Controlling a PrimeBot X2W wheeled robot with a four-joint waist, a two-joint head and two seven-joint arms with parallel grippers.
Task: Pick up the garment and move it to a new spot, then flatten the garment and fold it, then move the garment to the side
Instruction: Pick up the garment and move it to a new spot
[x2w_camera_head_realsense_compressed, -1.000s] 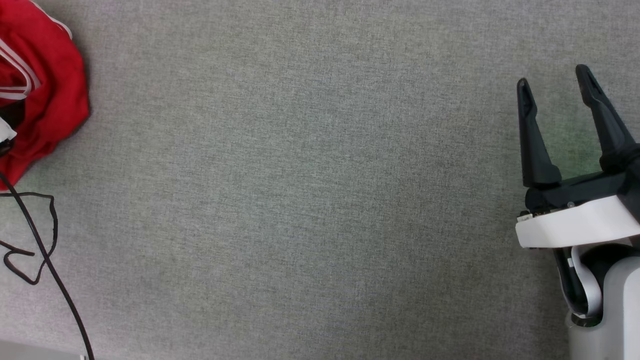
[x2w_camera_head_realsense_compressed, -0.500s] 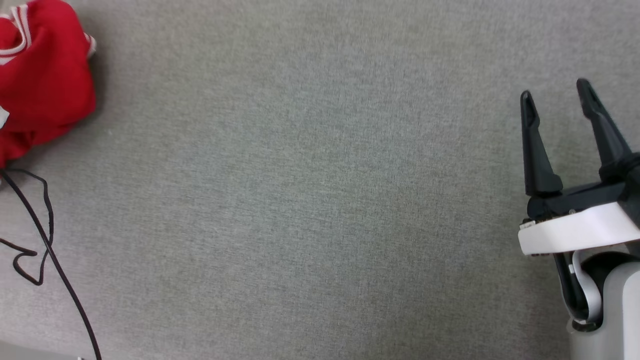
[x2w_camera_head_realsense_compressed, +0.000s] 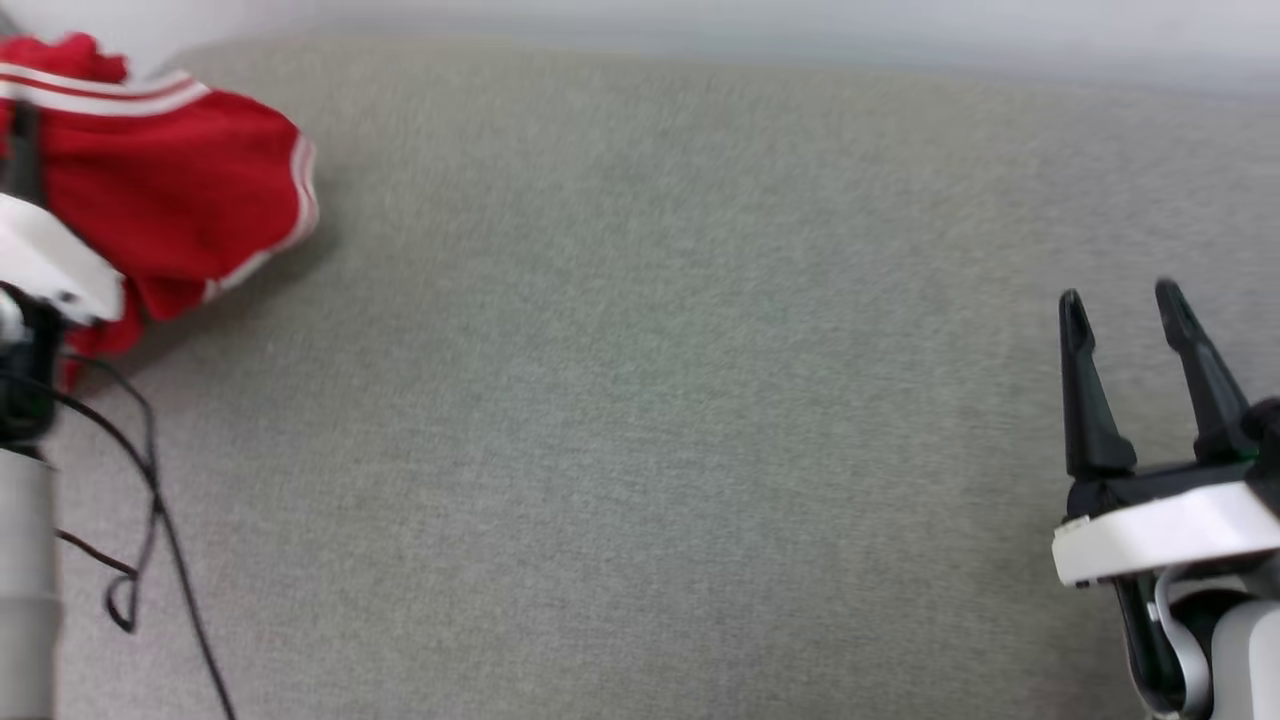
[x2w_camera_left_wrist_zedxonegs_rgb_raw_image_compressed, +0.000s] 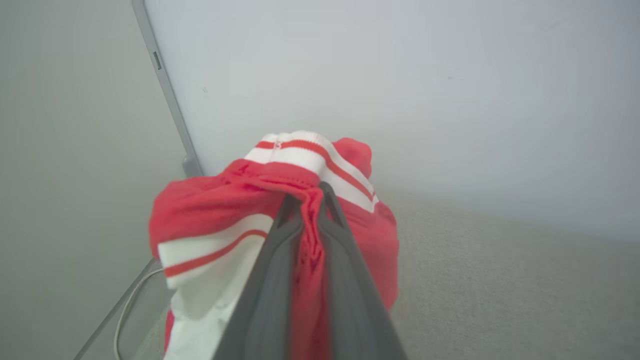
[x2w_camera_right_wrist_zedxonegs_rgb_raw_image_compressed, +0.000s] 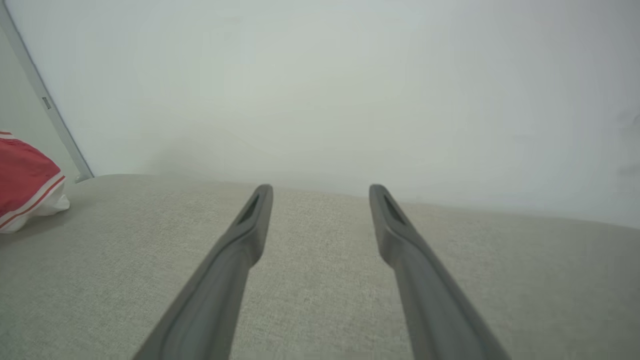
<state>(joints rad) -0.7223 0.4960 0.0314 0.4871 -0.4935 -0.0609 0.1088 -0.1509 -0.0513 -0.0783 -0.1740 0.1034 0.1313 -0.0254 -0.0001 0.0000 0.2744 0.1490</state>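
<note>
The left end effector (x2w_camera_left_wrist_zedxonegs_rgb_raw_image_compressed: 306, 192) is clenched on the bunched garment (x2w_camera_head_realsense_compressed: 190, 190) at the frame's upper left. The right end effector (x2w_camera_head_realsense_compressed: 1118, 292) hangs released, lower right. Lift high so nothing drags, then carry it toward mid-table (x2w_camera_head_realsense_compressed: 640, 400).

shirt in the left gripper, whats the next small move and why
Probably carry the shirt toward the middle of the gray surface: the left gripper is shut on a red fold, the shirt is bunched at the far left, and the right gripper is open.
</note>
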